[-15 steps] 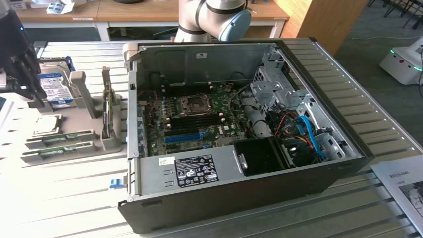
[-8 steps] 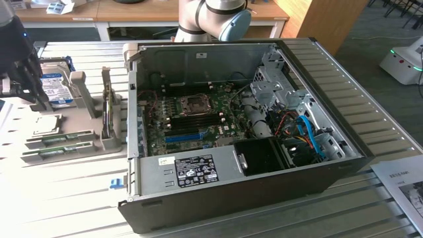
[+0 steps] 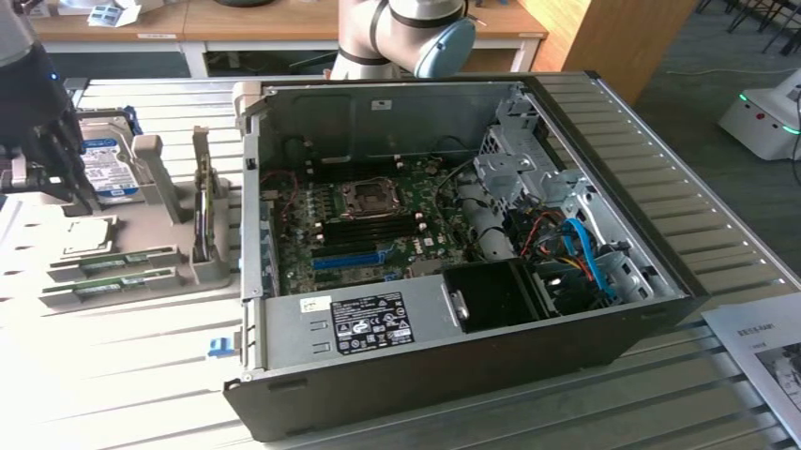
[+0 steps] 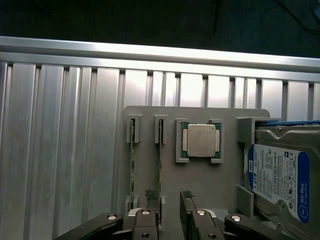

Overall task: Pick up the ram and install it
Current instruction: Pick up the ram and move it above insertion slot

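Two green ram sticks stand on edge in a grey holder tray (image 4: 200,175), one (image 4: 132,160) beside the other (image 4: 160,165). In the exterior view they lie at the left of the table (image 3: 111,262) (image 3: 105,285). My gripper (image 4: 168,196) hangs open above the tray, and the second stick runs between its fingertips (image 4: 150,195), closer to one of them. The fingertips are a few centimetres above the stick. In the exterior view the gripper (image 3: 56,173) is at the far left, well away from the open computer case (image 3: 651,234) and its motherboard (image 3: 375,220).
On the same tray sit a square silver processor (image 4: 201,140) and a hard drive with a blue-white label (image 4: 280,180). The case has tall walls, cables and a drive cage (image 3: 526,159). A paper sheet (image 3: 770,352) lies at the exterior view's right. The table is ribbed metal (image 4: 60,150).
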Motion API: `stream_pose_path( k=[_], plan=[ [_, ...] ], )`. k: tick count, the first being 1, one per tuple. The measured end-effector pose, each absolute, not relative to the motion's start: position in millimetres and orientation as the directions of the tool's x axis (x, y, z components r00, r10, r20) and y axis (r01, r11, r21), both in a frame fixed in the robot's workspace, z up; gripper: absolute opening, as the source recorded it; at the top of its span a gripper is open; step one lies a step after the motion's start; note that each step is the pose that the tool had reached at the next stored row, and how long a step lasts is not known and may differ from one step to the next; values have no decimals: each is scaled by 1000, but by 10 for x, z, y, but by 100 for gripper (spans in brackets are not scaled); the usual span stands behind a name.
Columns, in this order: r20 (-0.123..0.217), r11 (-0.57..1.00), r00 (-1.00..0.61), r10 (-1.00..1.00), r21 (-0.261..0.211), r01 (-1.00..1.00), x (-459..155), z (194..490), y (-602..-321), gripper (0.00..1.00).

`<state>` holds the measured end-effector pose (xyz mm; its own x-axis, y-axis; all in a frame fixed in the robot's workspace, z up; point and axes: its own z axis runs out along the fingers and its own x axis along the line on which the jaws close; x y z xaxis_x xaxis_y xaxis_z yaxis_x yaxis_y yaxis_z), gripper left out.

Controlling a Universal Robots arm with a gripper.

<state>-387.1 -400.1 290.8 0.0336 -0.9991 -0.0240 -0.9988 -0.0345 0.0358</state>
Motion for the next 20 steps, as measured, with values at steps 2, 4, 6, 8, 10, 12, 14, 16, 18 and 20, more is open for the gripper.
stream_pose_path(
  k=[2,4,6,8,10,12,14,16,18,20],
  plan=[
    [-24,-34,34,-999,36,-999,-3871,2887,-4001,31],
    [-24,-34,34,-999,36,-999,-3871,2866,-4001,31],
    [-24,-34,34,-999,36,-999,-3871,2848,-4001,31],
    [-24,-34,34,-999,36,-999,-3871,2832,-4001,31],
    [-24,-34,34,-999,36,-999,-3871,2814,-4001,31],
    [-24,-34,34,-999,36,-999,-3871,2797,-4001,31],
    [-24,-34,34,-999,36,-999,-3871,2780,-4001,31],
    [-24,-34,34,-999,36,-999,-3871,2763,-4001,31],
    [-24,-34,34,-999,36,-999,-3871,2745,-4001,31],
    [-24,-34,34,-999,36,-999,-3871,2728,-4001,31]
  ],
)
